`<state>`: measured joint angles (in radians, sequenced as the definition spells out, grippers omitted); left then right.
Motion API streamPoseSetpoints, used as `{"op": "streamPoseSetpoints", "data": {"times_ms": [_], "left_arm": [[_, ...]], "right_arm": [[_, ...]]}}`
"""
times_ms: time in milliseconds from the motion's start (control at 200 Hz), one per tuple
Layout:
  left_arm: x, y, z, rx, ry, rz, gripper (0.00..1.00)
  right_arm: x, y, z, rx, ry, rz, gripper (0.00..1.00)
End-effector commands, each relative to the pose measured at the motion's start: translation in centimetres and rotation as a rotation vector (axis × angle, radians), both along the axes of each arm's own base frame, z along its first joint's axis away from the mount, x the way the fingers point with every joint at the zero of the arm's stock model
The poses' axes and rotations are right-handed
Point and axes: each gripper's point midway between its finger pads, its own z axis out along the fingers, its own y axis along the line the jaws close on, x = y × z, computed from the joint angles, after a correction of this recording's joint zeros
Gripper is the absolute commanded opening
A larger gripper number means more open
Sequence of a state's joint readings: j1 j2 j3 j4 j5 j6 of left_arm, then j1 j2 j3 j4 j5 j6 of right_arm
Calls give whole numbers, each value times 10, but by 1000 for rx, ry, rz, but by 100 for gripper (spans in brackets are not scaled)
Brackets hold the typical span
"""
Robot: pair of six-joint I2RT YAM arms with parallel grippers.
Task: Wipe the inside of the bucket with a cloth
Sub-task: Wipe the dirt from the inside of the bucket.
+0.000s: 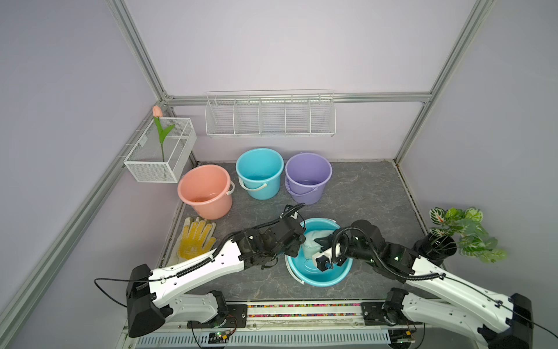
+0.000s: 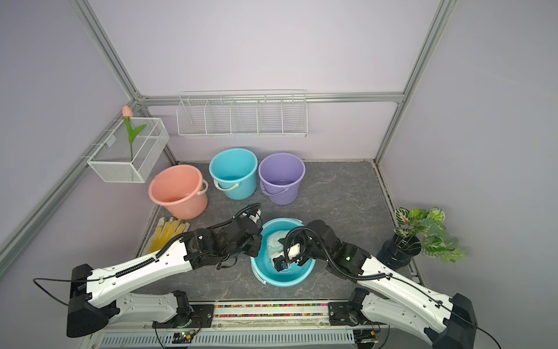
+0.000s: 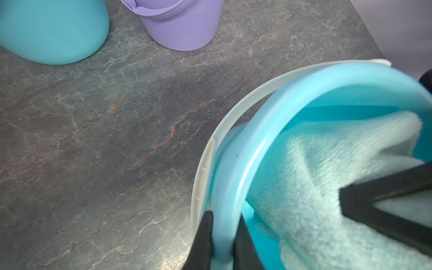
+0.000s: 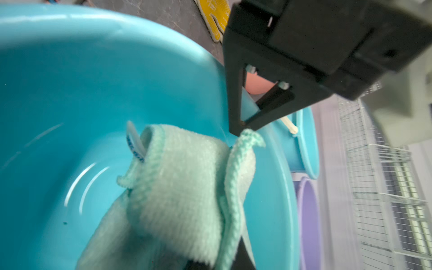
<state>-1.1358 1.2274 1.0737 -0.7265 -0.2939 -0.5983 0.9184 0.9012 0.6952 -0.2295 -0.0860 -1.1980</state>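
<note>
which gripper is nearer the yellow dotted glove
Left. The left gripper is shut on the rim of the bucket, on the side facing the glove. The right gripper is inside the bucket, shut on the cloth, further from the glove.

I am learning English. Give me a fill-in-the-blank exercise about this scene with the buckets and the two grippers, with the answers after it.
1. The right gripper holds the ___ inside the near blue bucket.
2. The left gripper is shut on this bucket's ___.
3. At the back, a ___ bucket stands between the pink bucket and the purple bucket.
Answers: cloth, rim, blue.
</note>
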Motion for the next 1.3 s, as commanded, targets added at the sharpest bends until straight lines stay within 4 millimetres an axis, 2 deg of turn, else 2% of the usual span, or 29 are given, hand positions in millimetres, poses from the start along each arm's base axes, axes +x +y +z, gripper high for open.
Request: {"op": "streamPoseSetpoints", "data": {"times_ms": [0,245,395,470,710,815,1190,1295], "left_arm": [[2,-7,13,-81,-5,-2,0],[0,-7,14,-96,9,-20,0],[-1,-9,13,-99,14,-32,0],[-2,-10,13,-104,18,-37,0],[-4,-10,15,-108,20,-46,0],[-4,-10,14,-106,22,-48,0],[-6,-12,15,-112,29,-62,0],[-7,-13,16,-117,32,-65,0]], "right_arm": [[18,2,26,-19,-248,-5,7],[43,18,54,-73,-536,3,7],[56,30,51,-116,-633,7,7],[60,35,34,-168,-616,25,7],[64,41,-41,-335,-498,98,7],[65,43,-67,-382,-444,109,7],[68,46,-148,-498,-265,119,7],[68,44,-161,-506,-225,103,7]]}}
